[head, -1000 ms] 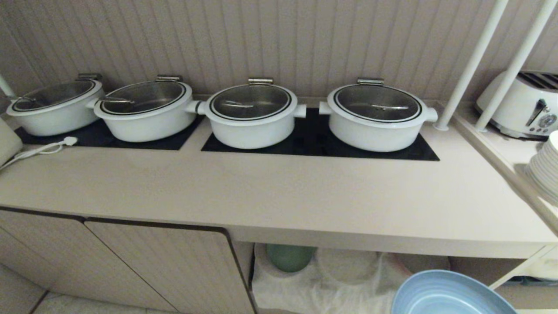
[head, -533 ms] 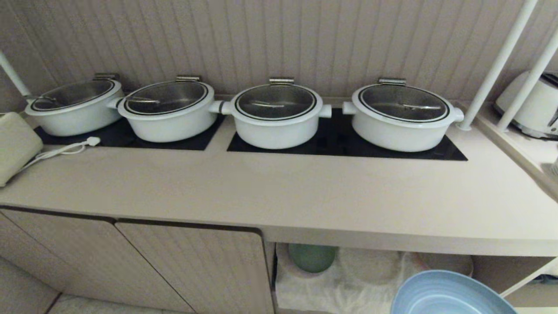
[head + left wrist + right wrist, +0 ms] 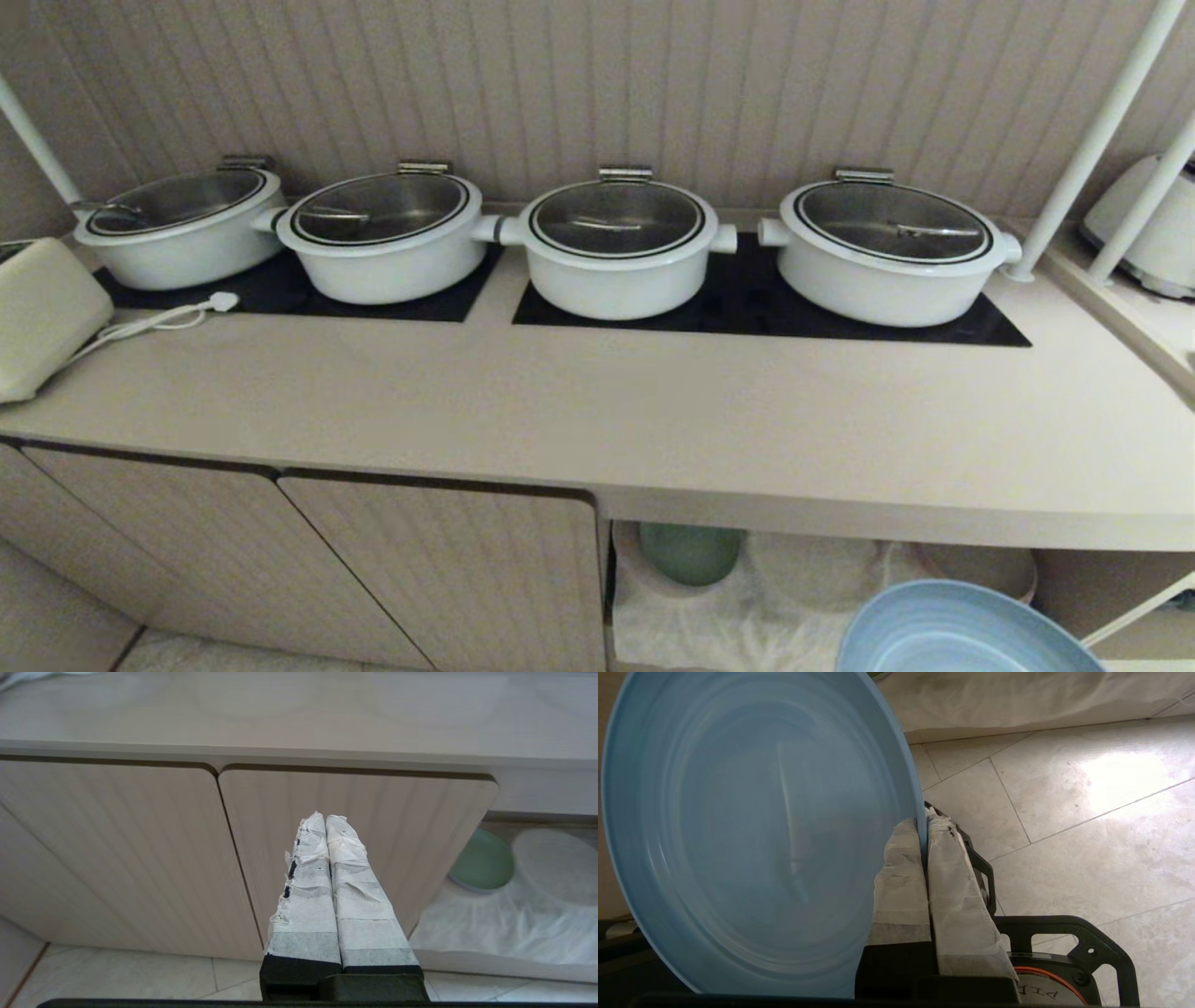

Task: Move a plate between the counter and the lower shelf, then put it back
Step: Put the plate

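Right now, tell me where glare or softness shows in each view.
Head view: dim, even light, the shelf recess shadowed. Left wrist view: the green plate and the cloth look soft. Right wrist view: bright glare on the floor tiles; the plate is close and hazy.

Dim and warm-toned in the head view, with soft, even light on the table (image 3: 597, 411) and faint shadows under the pots (image 3: 616, 247). Gloomy inside the lower shelf (image 3: 822, 588), its contents hazy. Bright glare patch on the floor tiles (image 3: 1120, 772) at upper right of the right wrist view. Slightly soft at close range on the plate (image 3: 752, 826). Lines bowed toward the frame edges.
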Tool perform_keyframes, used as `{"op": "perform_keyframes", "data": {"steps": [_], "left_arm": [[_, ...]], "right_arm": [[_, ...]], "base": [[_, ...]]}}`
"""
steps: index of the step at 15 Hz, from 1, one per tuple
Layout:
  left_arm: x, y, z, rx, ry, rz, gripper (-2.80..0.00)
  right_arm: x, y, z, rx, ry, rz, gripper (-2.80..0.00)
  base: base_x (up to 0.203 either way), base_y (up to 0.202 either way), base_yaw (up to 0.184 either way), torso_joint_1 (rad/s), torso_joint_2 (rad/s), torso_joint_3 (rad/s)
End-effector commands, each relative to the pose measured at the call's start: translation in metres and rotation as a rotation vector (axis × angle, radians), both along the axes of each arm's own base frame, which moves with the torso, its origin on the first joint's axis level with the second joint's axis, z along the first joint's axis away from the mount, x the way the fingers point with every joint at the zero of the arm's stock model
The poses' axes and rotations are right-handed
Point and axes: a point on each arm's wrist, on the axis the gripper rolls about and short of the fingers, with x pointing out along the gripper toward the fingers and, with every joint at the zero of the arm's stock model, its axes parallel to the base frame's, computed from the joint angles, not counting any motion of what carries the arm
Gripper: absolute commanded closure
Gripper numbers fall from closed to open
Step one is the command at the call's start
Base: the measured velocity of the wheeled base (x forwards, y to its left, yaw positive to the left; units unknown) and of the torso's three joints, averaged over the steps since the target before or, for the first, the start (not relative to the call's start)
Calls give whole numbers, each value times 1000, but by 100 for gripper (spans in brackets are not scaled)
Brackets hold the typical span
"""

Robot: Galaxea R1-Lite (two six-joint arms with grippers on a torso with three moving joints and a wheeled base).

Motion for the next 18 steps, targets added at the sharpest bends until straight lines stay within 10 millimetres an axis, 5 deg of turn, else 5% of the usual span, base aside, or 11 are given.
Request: {"op": "perform_keyframes", "data": {"steps": [1,11,18], "left_arm": [[0,0,0,0,-1,0,0],[0,0,0,3,-1,0,0],[0,0,0,1,-1,0,0]], "right_arm": [[0,0,0,0,2,-3,0],[0,0,0,0,2,-3,0],[0,0,0,0,3,-3,0]], "base": [[0,0,0,0,0,0],[0,0,0,0,0,0],[181,0,2,2,3,3]]}}
